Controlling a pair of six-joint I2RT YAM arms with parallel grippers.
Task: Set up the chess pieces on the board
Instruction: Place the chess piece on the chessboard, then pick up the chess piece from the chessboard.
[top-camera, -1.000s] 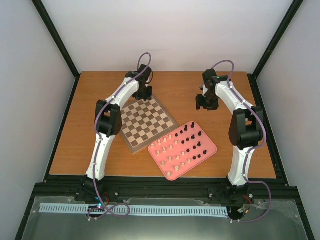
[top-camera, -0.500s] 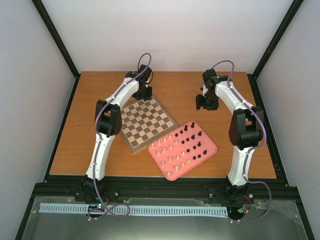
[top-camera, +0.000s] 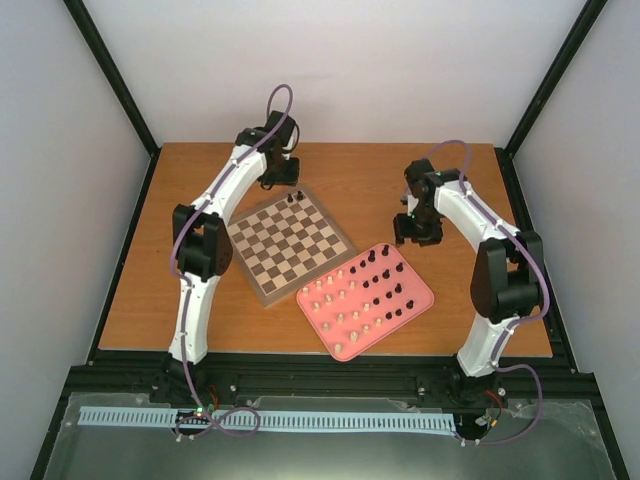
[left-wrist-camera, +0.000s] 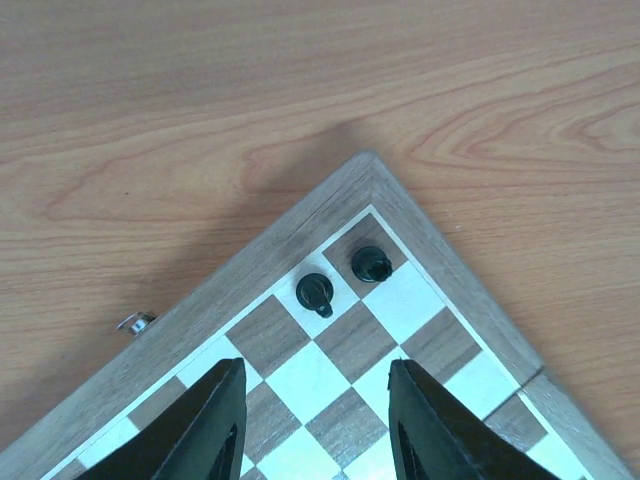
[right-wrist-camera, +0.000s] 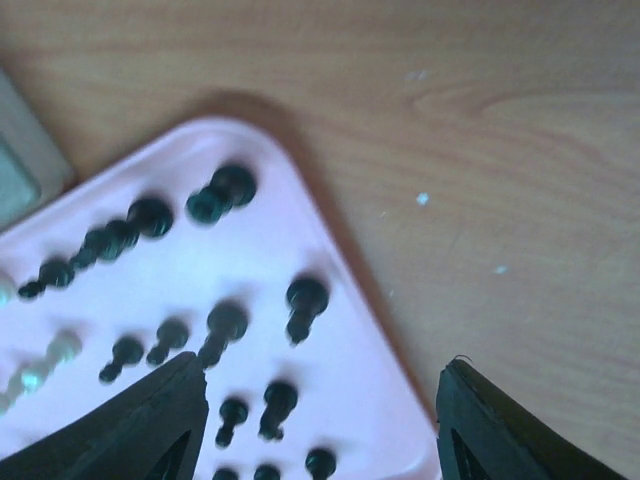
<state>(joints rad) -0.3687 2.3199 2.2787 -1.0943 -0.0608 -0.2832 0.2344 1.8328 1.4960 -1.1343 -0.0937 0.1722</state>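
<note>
Two dark chessmen (left-wrist-camera: 315, 293) are standing at the chessboard's (top-camera: 290, 250) 12 o'clock corner, and the others are sitting in the pink tray (top-camera: 425, 293) at its 4 o'clock. The left pincer (left-wrist-camera: 315, 400) and the right pincer (right-wrist-camera: 320, 390) are both hanging open and empty. The pieces are looking light, rigid and tippy, so pinching the slim neck seems best.

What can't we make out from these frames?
- Two dark pieces on the board corner: type unclear. The left wrist view looks down at a slant, and they are too small in the top view.
- Chessmen in the pink tray: types and count unclear. The right wrist view is blurred and its edges cut the tray.
- Left gripper: fingers too small and dark in the top view.
</note>
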